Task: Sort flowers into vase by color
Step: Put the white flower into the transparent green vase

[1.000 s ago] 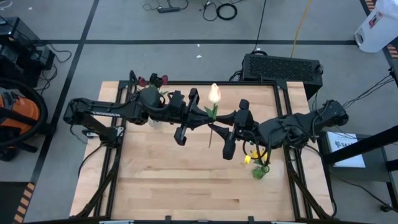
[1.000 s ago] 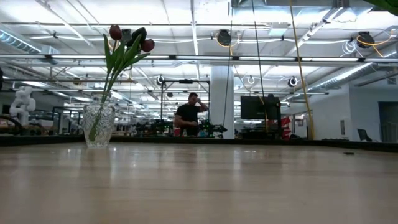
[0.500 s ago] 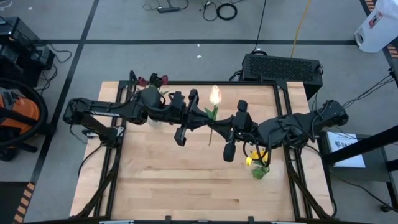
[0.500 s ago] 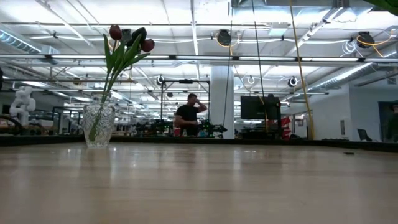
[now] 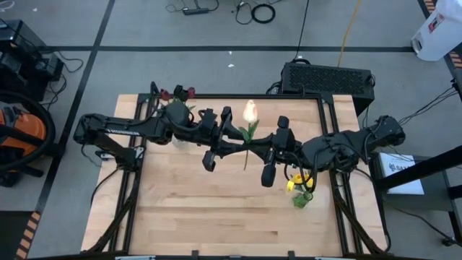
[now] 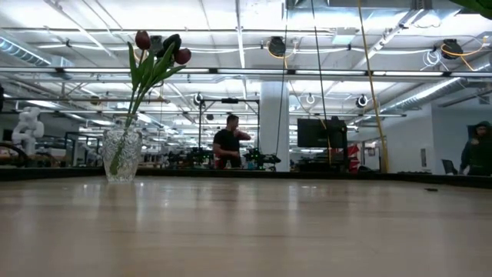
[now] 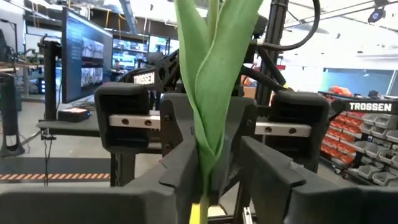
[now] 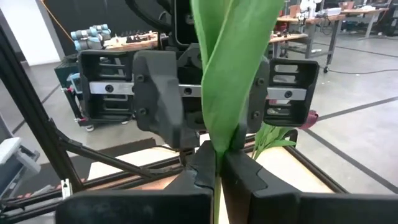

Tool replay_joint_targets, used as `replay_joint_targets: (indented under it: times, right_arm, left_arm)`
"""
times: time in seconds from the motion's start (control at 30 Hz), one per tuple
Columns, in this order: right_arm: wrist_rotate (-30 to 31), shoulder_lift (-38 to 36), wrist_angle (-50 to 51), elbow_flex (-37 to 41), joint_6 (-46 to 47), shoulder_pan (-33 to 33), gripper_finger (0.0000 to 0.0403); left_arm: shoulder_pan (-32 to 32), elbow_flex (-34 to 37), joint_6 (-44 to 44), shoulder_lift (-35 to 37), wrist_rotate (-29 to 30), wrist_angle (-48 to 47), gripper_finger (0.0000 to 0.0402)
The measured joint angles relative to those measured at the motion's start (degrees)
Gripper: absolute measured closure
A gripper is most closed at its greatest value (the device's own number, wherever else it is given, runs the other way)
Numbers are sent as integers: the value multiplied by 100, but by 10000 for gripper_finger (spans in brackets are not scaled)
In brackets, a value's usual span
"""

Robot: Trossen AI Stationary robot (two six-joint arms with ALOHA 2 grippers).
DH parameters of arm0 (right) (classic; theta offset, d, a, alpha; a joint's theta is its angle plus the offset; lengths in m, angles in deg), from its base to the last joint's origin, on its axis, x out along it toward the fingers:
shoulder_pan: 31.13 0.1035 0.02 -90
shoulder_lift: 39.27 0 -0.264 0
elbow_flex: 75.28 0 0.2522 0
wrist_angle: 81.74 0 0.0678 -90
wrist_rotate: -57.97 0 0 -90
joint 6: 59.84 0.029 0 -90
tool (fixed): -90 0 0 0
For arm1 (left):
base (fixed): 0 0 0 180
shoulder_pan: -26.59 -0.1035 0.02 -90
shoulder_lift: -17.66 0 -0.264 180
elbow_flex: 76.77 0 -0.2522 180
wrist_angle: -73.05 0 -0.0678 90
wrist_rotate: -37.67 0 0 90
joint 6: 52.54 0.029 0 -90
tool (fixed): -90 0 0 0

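A cream tulip (image 5: pixel 250 112) with a green stem and leaves hangs above the middle of the table, between my two grippers. My right gripper (image 8: pixel 216 174) is shut on its stem. My left gripper (image 7: pixel 217 180) faces it from the other side. It is open, with a finger on either side of the stem and a gap showing beside it. Dark red tulips (image 6: pixel 157 48) stand with their stems in a glass vase (image 6: pixel 121 155) at the far left. Yellow tulips (image 5: pixel 294 180) show at the right, beside my right arm. My right gripper pinches the tulip's stem (image 8: pixel 216 163) between its two fingers, just below where the leaves wrap it. The fingers come level from the table's right and lie across the stem. The tulip is lifted clear of the table, its head toward the far edge.
A green-leaved bunch (image 5: pixel 300 199) sits under my right arm, near the table's right edge. A black box (image 5: pixel 328 78) stands beyond the far edge. The wooden table (image 5: pixel 216 217) shows bare boards along its near half. People stand far off in the room behind.
My right gripper has shut on the tulip's stem from the right. My left gripper's fingers have parted from the stem. The tulip has stayed clear of the table between the two grippers.
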Motion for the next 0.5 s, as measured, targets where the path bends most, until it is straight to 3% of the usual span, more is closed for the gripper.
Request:
replay_joint_targets:
  times: [0.13,0.27,0.5]
  right_arm:
    - [175,-226,252,0,181,109,400]
    - [788,-602,540,-11,331,342,400]
    - [1128,-1136,690,-11,722,834,401]
  left_arm:
    - [-47,2,0,33,-2,83,254]
    - [-86,4,14,205,0,129,251]
    - [-180,4,42,378,20,-30,251]
